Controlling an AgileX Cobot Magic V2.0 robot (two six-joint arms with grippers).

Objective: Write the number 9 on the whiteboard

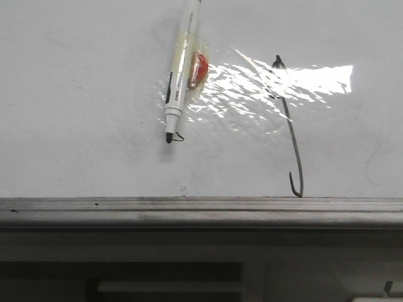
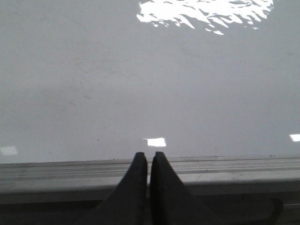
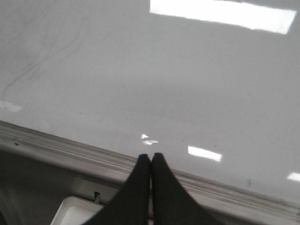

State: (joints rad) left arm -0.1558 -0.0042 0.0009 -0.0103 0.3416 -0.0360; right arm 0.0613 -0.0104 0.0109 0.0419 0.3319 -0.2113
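Observation:
The whiteboard (image 1: pixel 82 94) fills the front view, glossy white with a wrinkled film and a grey metal rim (image 1: pixel 201 211). On it at the right runs the number 9 (image 1: pixel 291 132), a thin dark curved stroke with a blotted top and a hooked lower end. A white marker pen (image 1: pixel 181 69) with a black tip lies on the board left of it, uncapped, with a tiny dark squiggle (image 1: pixel 178 136) at its tip. My left gripper (image 2: pixel 149 155) is shut and empty over the board's rim. My right gripper (image 3: pixel 151 156) is shut and empty, also at the rim.
A red and yellow bit (image 1: pixel 198 66) sits against the marker's side. Bright light glare (image 1: pixel 283 82) lies across the film. Faint old strokes (image 3: pixel 37 56) mark the board. Below the rim is a dark gap with a white tray corner (image 3: pixel 70 213).

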